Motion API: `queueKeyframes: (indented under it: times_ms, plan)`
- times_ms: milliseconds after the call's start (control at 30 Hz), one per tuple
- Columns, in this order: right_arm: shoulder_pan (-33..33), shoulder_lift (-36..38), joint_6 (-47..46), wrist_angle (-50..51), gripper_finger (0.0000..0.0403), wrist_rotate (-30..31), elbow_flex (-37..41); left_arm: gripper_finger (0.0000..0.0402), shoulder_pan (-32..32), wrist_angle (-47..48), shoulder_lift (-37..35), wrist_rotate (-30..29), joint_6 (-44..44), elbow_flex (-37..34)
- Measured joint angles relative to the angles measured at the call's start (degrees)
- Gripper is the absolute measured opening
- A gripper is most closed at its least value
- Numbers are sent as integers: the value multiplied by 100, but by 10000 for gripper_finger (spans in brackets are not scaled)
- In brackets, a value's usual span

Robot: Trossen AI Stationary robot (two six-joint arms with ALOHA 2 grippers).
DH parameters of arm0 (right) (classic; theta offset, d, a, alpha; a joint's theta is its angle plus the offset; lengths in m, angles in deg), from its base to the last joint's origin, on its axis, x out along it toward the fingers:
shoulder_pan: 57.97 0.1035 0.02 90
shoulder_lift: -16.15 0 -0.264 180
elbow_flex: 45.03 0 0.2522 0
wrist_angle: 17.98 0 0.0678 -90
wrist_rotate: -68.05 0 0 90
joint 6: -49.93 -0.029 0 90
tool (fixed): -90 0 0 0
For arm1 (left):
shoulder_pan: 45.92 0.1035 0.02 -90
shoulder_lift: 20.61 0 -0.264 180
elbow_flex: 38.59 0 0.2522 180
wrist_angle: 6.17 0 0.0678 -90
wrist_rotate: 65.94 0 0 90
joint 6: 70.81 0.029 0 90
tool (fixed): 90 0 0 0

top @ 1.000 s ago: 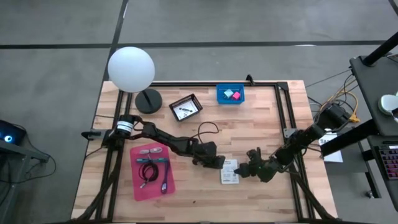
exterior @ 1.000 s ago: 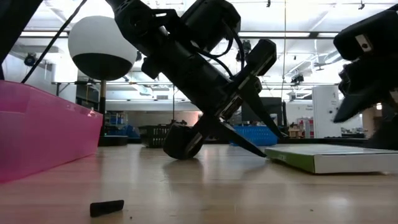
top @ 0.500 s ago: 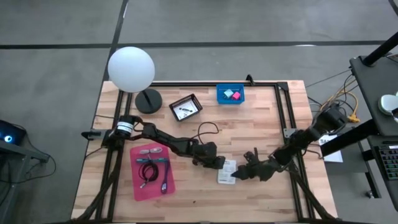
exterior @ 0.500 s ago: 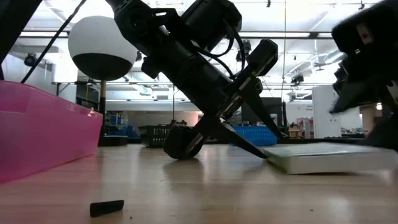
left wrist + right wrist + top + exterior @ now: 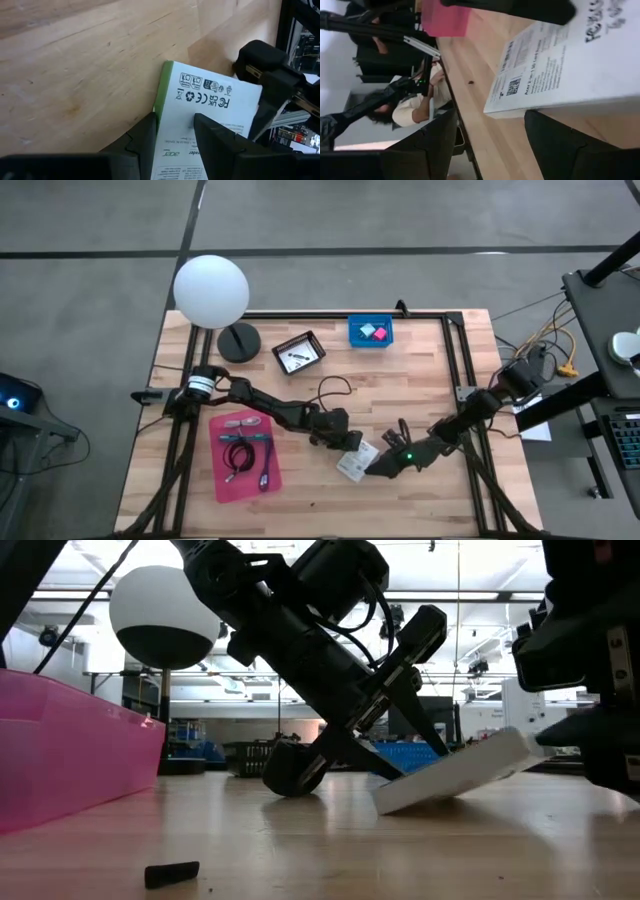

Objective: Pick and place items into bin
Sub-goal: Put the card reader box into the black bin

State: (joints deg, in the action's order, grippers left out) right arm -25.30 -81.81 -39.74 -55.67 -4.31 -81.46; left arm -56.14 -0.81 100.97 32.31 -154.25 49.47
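Note:
A flat white printed packet with a green edge [image 5: 352, 463] lies at mid-table. In the low view the packet [image 5: 455, 772] is tilted, with its left end on the wood and its right end raised. My left gripper [image 5: 347, 442] comes down slanting on it from the far left, open. My right gripper [image 5: 386, 465] reaches in low from the right, open, at the raised end. The pink bin [image 5: 243, 456] holds black and purple coiled cables. The pink and teal cubes sit in a blue tray [image 5: 370, 332]. My left gripper slants down from the far left. One fingertip [image 5: 216, 137] is on the packet's printed top face [image 5: 210, 112]. The other fingertip [image 5: 144, 140] stands beside its green edge [image 5: 161, 95]. My right gripper is at the packet's raised right end [image 5: 525, 745], coming level from the right. That end leans on it, and the gripper hides the exact contact.
A white globe lamp [image 5: 211, 290] and its round base [image 5: 238, 342] stand at the far left. Beside them are a black tray [image 5: 299, 352] and a loose black cable loop [image 5: 330, 390]. A small black piece [image 5: 172, 873] lies on the near table. Metal frame rails [image 5: 462, 380] run along the right side.
My right gripper has moved toward the table's left and near edge, rising a little. It has pushed the packet leftward and turned it. The packet's right end has risen off the table while its left end has stayed down by my left gripper.

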Motion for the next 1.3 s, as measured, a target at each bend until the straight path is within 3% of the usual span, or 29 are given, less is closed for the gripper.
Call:
queueKeyframes:
  times_ms: [233,467,600,800,933,1133,1300]
  plan:
    - [-13,-30,193,-42,223,105,-80,116,-2,2,4,8,1,0]
    - [-15,-26,-677,443,223,155,-83,116,-2,-22,8,40,-4,4]
    - [-15,-21,-646,480,224,356,-124,116,-5,-63,11,88,-3,4]
    - [-18,12,479,39,223,932,-452,116,-30,-213,15,245,199,5]
    - [-87,-4,1420,355,224,1271,-786,116,-34,-334,28,507,478,13]
    - [-171,1,1762,1544,223,1119,-1306,116,-63,-354,31,736,680,11]
    - [-177,127,1966,1701,223,942,-1385,116,-61,-363,29,756,761,2]
